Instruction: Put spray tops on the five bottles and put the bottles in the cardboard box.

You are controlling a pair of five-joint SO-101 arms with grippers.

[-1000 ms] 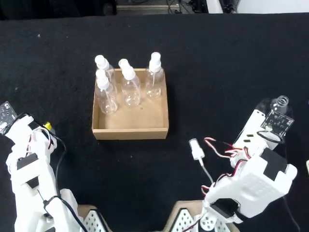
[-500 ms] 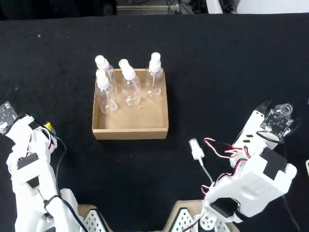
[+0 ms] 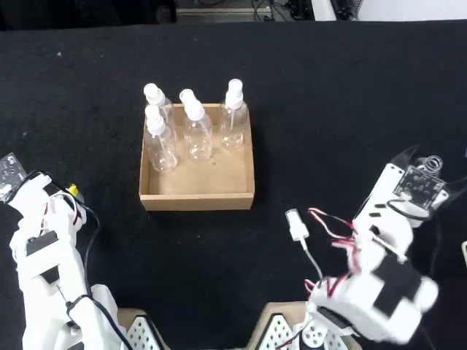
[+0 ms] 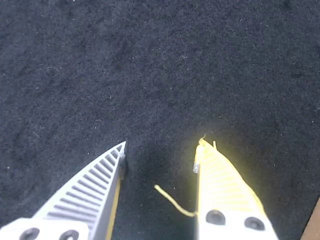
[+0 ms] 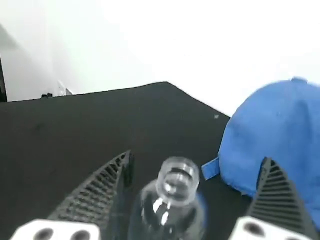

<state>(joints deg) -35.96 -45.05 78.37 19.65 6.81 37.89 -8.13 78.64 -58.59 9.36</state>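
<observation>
The cardboard box (image 3: pixel 197 200) sits mid-table. Several clear bottles with white spray tops stand along its back, among them one (image 3: pixel 233 117) at the right and one (image 3: pixel 195 131) in the middle. A loose spray top (image 3: pixel 297 224) with its tube lies on the cloth in front of the box, to its right. At the far right stands a bottle without a top (image 3: pixel 432 160); its open neck (image 5: pixel 177 179) rises between the fingers of my right gripper (image 5: pixel 197 159), which is open around it. My left gripper (image 4: pixel 160 150) is open over bare black cloth, holding nothing.
A blue cap (image 5: pixel 280 135) lies just beyond the topless bottle, near the table's edge. The left arm (image 3: pixel 40 233) stands at the front left corner. Black cloth (image 3: pixel 328 102) covers the table.
The right arm has shifted: its gripper moved slightly right and up, and opened wider around the topless bottle. The left arm is still.
</observation>
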